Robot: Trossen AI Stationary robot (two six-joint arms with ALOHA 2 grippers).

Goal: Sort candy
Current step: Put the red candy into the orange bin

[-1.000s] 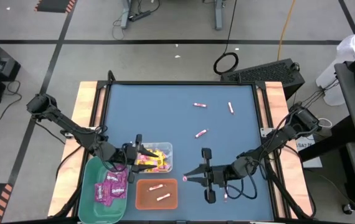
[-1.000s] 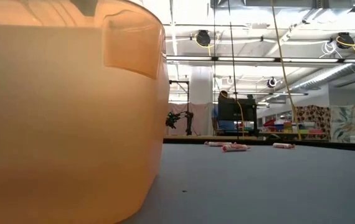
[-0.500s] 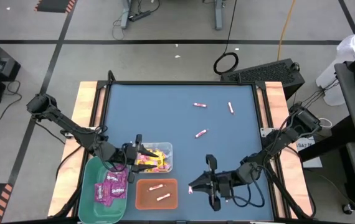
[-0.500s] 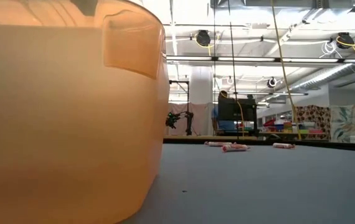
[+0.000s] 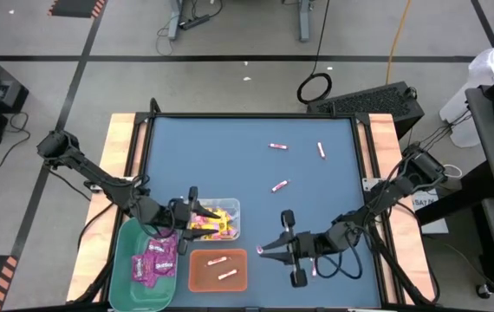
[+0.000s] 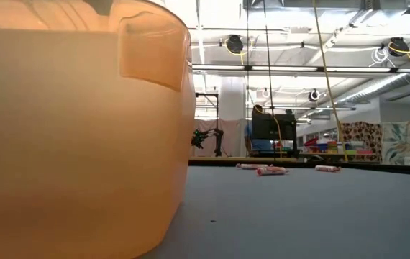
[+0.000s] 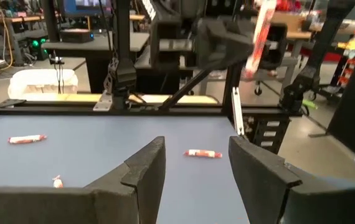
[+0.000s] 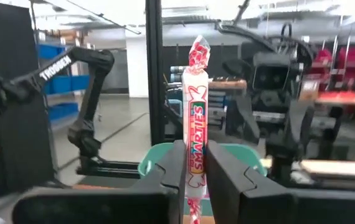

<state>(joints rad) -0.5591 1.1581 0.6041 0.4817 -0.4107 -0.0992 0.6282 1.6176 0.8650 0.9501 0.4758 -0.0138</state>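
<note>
My right gripper (image 5: 263, 251) hovers just right of the orange bin (image 5: 218, 269), shut on a pink-and-white candy stick (image 8: 197, 106). The orange bin holds two sticks. My left gripper (image 5: 193, 217) waits open above the left end of the clear bin (image 5: 217, 218), which holds yellow packets. Magenta packets lie in the green bin (image 5: 147, 264). Four more candy sticks (image 5: 277, 146), (image 5: 321, 150), (image 5: 279, 185) lie flat on the blue table. In the left wrist view the open fingers (image 7: 147, 169) frame the table, with the held stick (image 7: 261, 31) showing high up. My right gripper pinches the candy stick between its two fingers (image 8: 175, 168), on the stick's lower half (image 8: 196, 140). The fingers come level from the table's right and lie across the stick. The stick stands upright, its twisted top end (image 8: 197, 48) well above the fingers, lifted clear of the table.
In the low view the orange bin's wall (image 6: 75, 129) fills the left half, with the loose sticks (image 6: 271, 170) far across the table. Wooden strips border the table on both sides (image 5: 119, 165). Open blue surface lies between the bins and the loose sticks.
My right gripper has rolled about its own pointing line with the stick held, dipping slightly toward the near edge and coming back to the orange bin's right side.
</note>
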